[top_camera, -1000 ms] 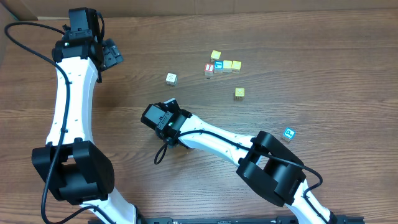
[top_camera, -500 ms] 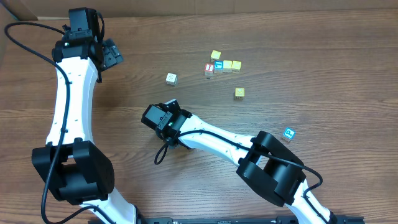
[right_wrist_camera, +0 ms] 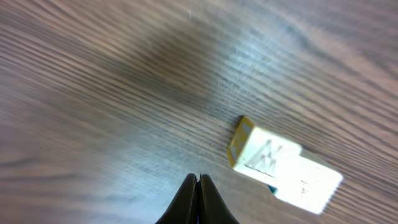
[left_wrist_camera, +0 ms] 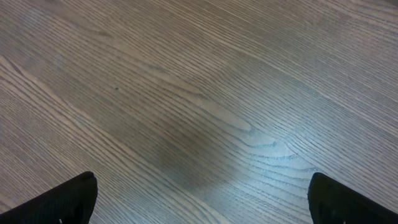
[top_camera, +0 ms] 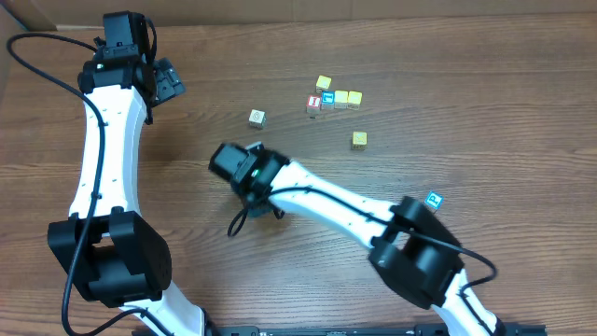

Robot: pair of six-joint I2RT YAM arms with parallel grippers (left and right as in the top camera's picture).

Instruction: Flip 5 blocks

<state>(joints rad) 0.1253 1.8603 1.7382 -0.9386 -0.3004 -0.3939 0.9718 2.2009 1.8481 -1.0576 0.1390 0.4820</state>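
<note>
Starting with the right wrist view: seeing the right gripper [right_wrist_camera: 198, 194] pinched fully together, tips touching, nothing caught between them. Spotting a blurred block [right_wrist_camera: 268, 157] ahead of those tips and off to the right, clearly apart from them, lying on the table [right_wrist_camera: 93, 93]. Too smeared to read the drawing, just a cream face with a yellow edge on the side nearest the claw.

Switching to overhead: finding the right arm [top_camera: 326, 201] stretched across the middle of the table, head end sitting just below-left of a lone cream block [top_camera: 256, 118]. Near, but not touching. Can't say for sure whether that's the blurred one from the wrist cam.

Further right, well apart from the claw, counting a tight bunch: yellow block [top_camera: 323, 83] at the back, then a row of red-faced cube [top_camera: 314, 103], blue-faced block [top_camera: 327, 98] and a pale pair [top_camera: 341, 97] pressed side by side. Below that, a single pale block [top_camera: 359, 139] on its own. Also a second blue-faced block [top_camera: 434, 200] just beside the right arm's elbow.

As for the left gripper [left_wrist_camera: 208, 205]: spread wide apart, only dark fingertips [left_wrist_camera: 68, 199] poking into the bottom corners of its wrist view, bare wood between. From overhead, sitting up at the far left, well apart from every block.
</note>
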